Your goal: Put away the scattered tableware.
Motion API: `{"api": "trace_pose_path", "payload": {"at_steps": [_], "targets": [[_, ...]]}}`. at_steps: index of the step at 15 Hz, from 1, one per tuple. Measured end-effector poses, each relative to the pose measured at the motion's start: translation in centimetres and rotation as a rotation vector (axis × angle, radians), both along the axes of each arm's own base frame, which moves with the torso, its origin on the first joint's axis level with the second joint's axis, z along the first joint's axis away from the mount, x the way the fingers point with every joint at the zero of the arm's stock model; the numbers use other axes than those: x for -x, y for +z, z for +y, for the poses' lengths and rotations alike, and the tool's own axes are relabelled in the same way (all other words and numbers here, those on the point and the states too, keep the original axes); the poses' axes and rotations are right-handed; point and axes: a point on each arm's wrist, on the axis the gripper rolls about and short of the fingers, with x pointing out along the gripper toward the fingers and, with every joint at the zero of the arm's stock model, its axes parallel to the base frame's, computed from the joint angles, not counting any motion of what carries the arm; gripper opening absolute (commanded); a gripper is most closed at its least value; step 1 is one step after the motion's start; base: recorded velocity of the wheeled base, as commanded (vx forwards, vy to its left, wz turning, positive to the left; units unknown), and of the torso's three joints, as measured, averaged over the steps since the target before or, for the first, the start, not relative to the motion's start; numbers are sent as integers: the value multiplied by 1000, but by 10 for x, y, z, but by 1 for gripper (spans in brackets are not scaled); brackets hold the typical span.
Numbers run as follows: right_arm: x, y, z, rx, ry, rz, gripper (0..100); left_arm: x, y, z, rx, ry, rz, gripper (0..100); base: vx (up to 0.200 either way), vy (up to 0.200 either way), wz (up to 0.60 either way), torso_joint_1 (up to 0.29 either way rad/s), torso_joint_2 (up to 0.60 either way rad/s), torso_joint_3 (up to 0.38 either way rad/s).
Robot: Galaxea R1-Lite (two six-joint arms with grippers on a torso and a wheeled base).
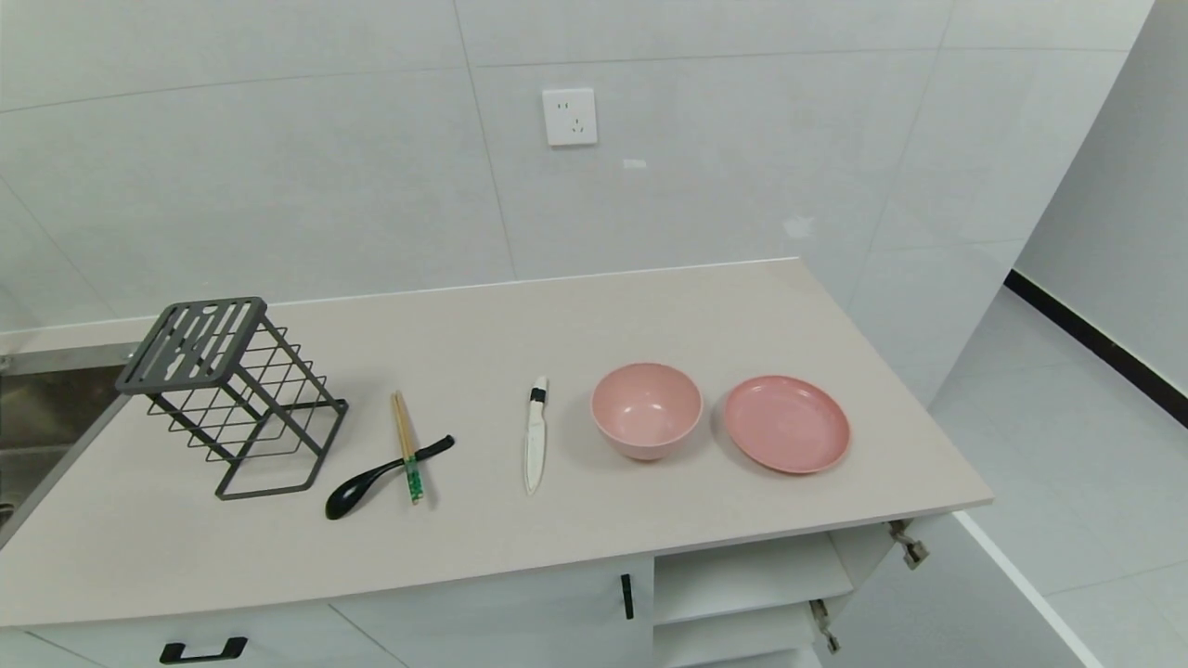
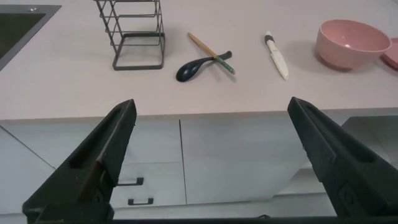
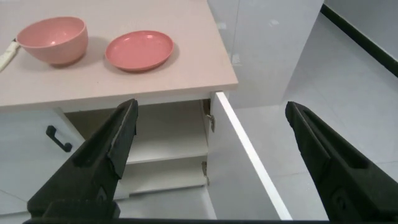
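Round pink plastic bowl (image 1: 646,410) beside flat pink plate (image 1: 787,423) on beige countertop (image 1: 557,529); left gripper (image 2: 211,104) and right gripper (image 3: 211,106) spread wide.

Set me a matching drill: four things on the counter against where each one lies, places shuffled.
Things:
1 wire rack
2 chopsticks
3 knife
4 pink plate

Places:
a nearest the counter's right end
b crossing the black spoon's handle
c between the black spoon and the pink bowl
d beside the sink

Pairs: 1-d, 2-b, 3-c, 4-a.
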Motion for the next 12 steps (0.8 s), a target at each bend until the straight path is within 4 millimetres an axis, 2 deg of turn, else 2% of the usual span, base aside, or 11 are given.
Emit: {"api": "trace_pose_path", "payload": {"at_steps": [3, 12], "targets": [[0, 0, 0, 0, 0, 0, 100, 0, 0, 0, -1, 0, 0, 100, 200, 0, 0, 19, -43, -15], [0, 0, 0, 6, 8, -1, 100, 0, 0, 0, 0, 0, 0, 100, 0, 0, 0, 0, 0, 0]]}}
